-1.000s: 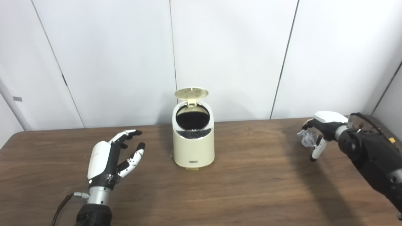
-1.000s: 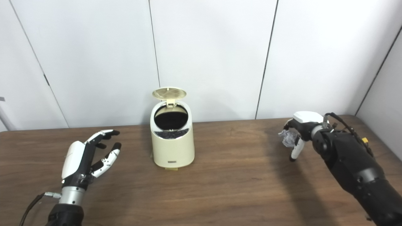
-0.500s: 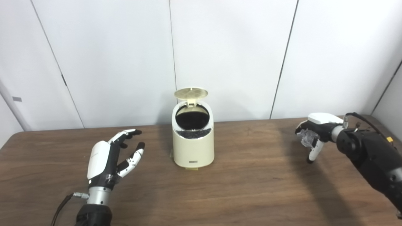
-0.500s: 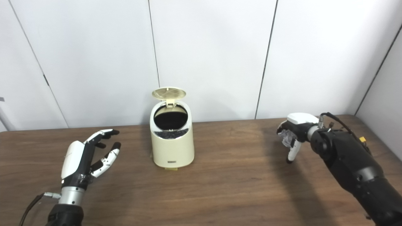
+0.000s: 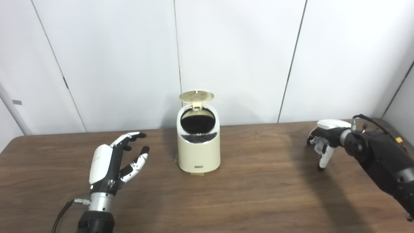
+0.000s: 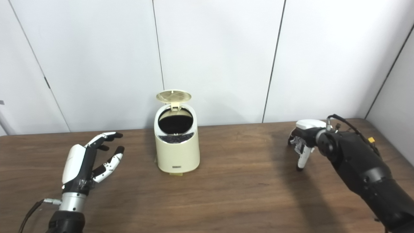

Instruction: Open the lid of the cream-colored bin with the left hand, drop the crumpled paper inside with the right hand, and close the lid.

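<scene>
The cream-colored bin (image 5: 199, 152) stands at the middle back of the wooden table (image 5: 258, 197). Its round lid (image 5: 196, 95) is swung up and back, and the dark opening shows. My left hand (image 5: 111, 160) is open, palm towards the bin, resting low to the bin's left and apart from it. My right hand (image 5: 325, 136) is far to the right, low over the table, with its fingers curled around the crumpled paper (image 5: 318, 144). The paper is mostly hidden under the hand. It also shows in the right eye view (image 6: 295, 141).
White wall panels (image 5: 239, 48) stand right behind the table's back edge. The table's right edge is close behind my right arm (image 5: 381, 161). A cable (image 5: 64, 210) hangs from my left wrist.
My right hand with the paper has dropped lower and moved slightly left towards the bin. The left hand, bin and lid have not moved.
</scene>
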{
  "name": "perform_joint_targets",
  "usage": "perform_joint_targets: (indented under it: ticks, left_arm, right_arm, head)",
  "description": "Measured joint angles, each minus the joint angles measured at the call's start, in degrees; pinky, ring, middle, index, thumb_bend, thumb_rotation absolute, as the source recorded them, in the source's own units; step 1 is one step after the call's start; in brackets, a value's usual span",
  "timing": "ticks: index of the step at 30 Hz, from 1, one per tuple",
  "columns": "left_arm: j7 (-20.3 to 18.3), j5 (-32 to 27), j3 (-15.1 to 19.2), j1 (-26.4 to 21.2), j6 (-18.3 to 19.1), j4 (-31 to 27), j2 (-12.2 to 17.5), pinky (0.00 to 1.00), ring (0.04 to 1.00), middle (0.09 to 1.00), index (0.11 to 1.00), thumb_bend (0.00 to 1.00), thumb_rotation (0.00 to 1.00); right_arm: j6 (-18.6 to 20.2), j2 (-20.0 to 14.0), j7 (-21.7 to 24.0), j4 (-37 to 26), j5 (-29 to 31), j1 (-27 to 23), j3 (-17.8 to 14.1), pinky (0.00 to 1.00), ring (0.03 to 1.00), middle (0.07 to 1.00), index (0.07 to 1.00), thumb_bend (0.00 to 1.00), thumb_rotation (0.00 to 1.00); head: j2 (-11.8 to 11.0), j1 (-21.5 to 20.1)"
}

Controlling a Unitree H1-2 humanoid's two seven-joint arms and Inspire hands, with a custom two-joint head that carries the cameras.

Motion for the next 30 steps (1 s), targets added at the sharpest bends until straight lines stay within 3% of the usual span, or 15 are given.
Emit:
perform_joint_targets:
  ticks: [6, 7, 8, 9, 11, 13, 18, 23, 30]
  left_arm:
    - [-0.03, -0.02, 0.21, 0.01, -0.03, 0.00, 0.02, 0.62, 0.755, 0.757, 0.736, 0.38, 0.53]
    - [-0.04, -0.02, 0.20, 0.01, -0.03, 0.00, 0.01, 0.62, 0.752, 0.756, 0.735, 0.38, 0.53]
    - [-0.04, -0.02, 0.22, 0.02, -0.03, 0.00, 0.01, 0.62, 0.751, 0.756, 0.735, 0.38, 0.53]
    - [-0.04, -0.03, 0.27, 0.04, -0.03, -0.01, 0.01, 0.62, 0.751, 0.756, 0.735, 0.38, 0.53]
    - [-0.04, -0.04, 0.33, 0.09, -0.03, -0.03, 0.01, 0.62, 0.750, 0.756, 0.735, 0.38, 0.54]
    - [-0.07, -0.03, 0.36, 0.17, -0.02, -0.19, 0.01, 0.62, 0.749, 0.753, 0.734, 0.38, 0.54]
    - [-0.07, 0.05, 0.49, 0.44, -0.02, -0.92, 0.01, 0.61, 0.745, 0.753, 0.734, 0.38, 0.55]
    - [-0.07, 0.03, 0.53, 0.44, -0.13, -0.92, 0.02, 0.62, 0.746, 0.749, 0.733, 0.38, 0.53]
    - [-0.09, -0.05, 0.74, 0.56, -0.15, -0.93, 0.06, 0.61, 0.742, 0.749, 0.733, 0.38, 0.52]
  right_arm:
    - [-0.01, 0.00, 0.00, 0.46, -0.28, -0.68, 0.38, 0.99, 0.843, 0.816, 0.717, 0.83, 0.12]
    - [0.00, 0.00, 0.00, 0.52, -0.37, -0.68, 0.46, 0.95, 0.833, 0.809, 0.718, 0.82, 0.11]
    - [0.01, 0.01, 0.00, 0.57, -0.37, -0.68, 0.48, 0.84, 0.802, 0.795, 0.716, 0.82, 0.10]
    - [0.03, 0.05, 0.00, 0.64, -0.37, -0.68, 0.48, 0.84, 0.802, 0.795, 0.716, 0.82, 0.10]
    - [0.11, 0.10, 0.00, 0.78, -0.36, -0.68, 0.46, 0.69, 0.758, 0.781, 0.718, 0.82, 0.10]
    - [0.05, 0.17, 0.00, 1.28, -0.31, -0.70, 0.46, 0.62, 0.726, 0.768, 0.719, 0.81, 0.10]
    - [-0.92, 0.17, -0.44, 1.77, -0.12, -0.75, 0.38, 0.58, 0.695, 0.754, 0.713, 0.82, 0.07]
    - [-1.39, 0.17, -1.72, 2.69, -0.81, -0.88, 1.03, 0.61, 0.725, 0.773, 0.726, 0.83, 0.09]
    - [-2.87, 0.16, -3.63, 4.32, -0.85, -1.23, 1.12, 0.52, 0.649, 0.731, 0.709, 0.83, 0.04]
  head:
    - [0.09, 0.00]
    - [0.17, 0.09]
    - [0.26, 0.00]
    - [0.26, 0.00]
    - [0.26, -0.17]
    - [0.26, -0.18]
    - [0.44, -0.35]
    - [0.53, -0.44]
    - [0.79, -0.70]
